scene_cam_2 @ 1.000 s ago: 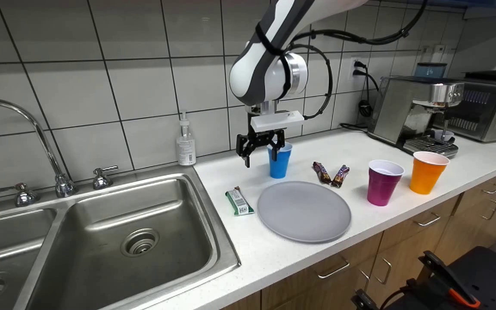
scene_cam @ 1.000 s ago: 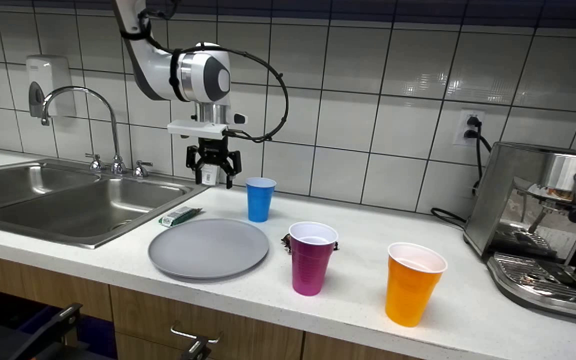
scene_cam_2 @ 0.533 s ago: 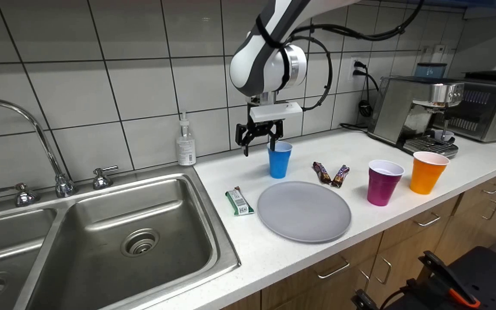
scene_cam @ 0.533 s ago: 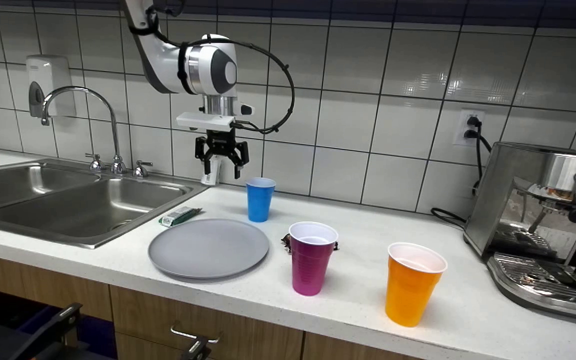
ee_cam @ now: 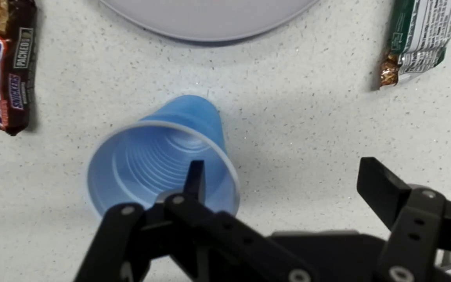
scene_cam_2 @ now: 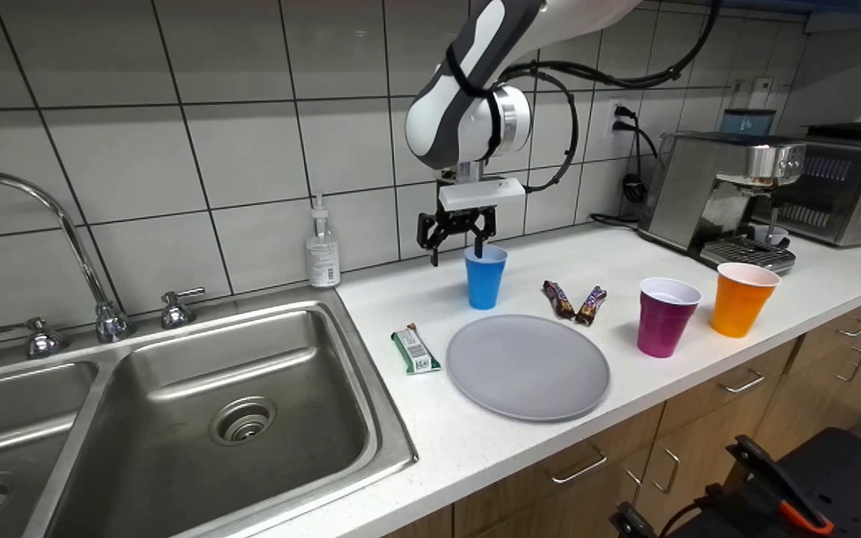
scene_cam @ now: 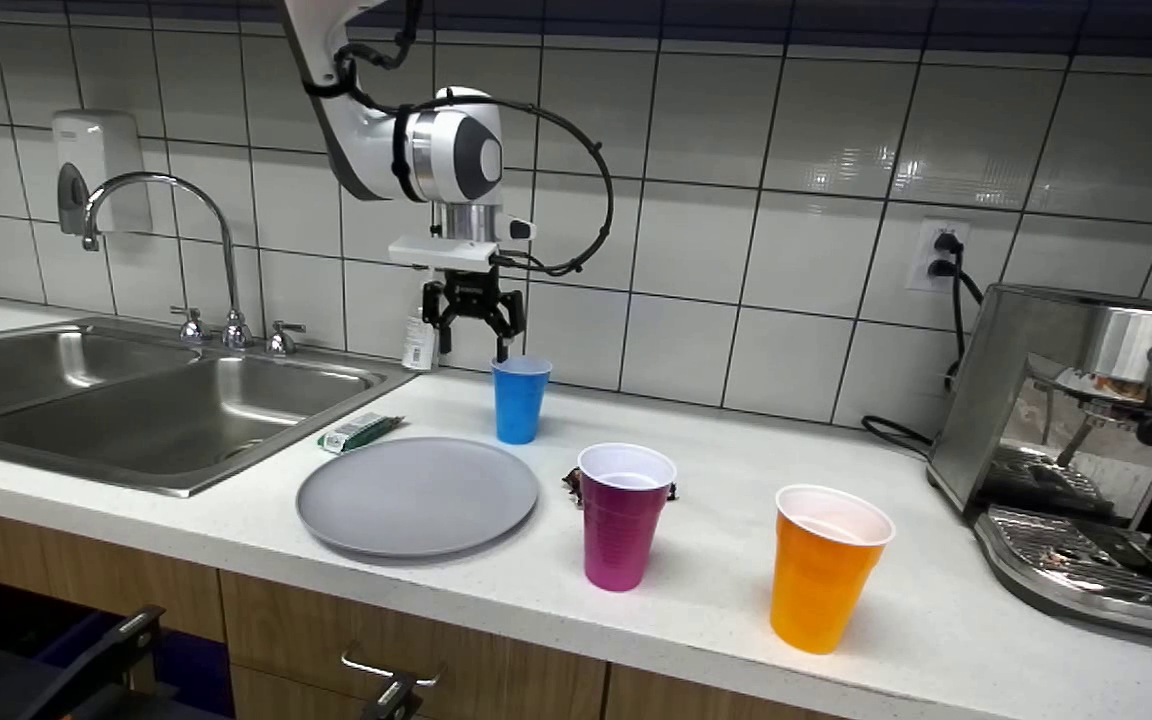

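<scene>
Blue cup [scene_cam_2: 484, 284] stands upright on the white surface [scene_cam_2: 436, 426], between the gray plate [scene_cam_2: 528, 366] and the tiled wall [scene_cam_2: 356, 149], and it is the thing nearest to your gripper [ee_cam: 282, 168]. You have the fingers [ee_cam: 382, 186] spread widely and pointing down: in the wrist view, one of them appears over the mouth of the cup, while its partner is beside the cup, above the surface. Whether the first finger enters the mouth or is only above it, you cannot tell from these views. On the side of the sink [scene_cam_2: 363, 373], you see a green-wrapped bar [scene_cam_2: 415, 350] lying near the plate. On the opposite side of the plate, two brown-wrapped bars [scene_cam_2: 558, 300] lie close to each other, and in an exterior view the purple cup [scene_cam: 626, 520] hides them partly. Further along the surface stands the orange cup [scene_cam_2: 741, 302], and after it you find the coffee machine [scene_cam_2: 688, 198], near the tiled wall.
</scene>
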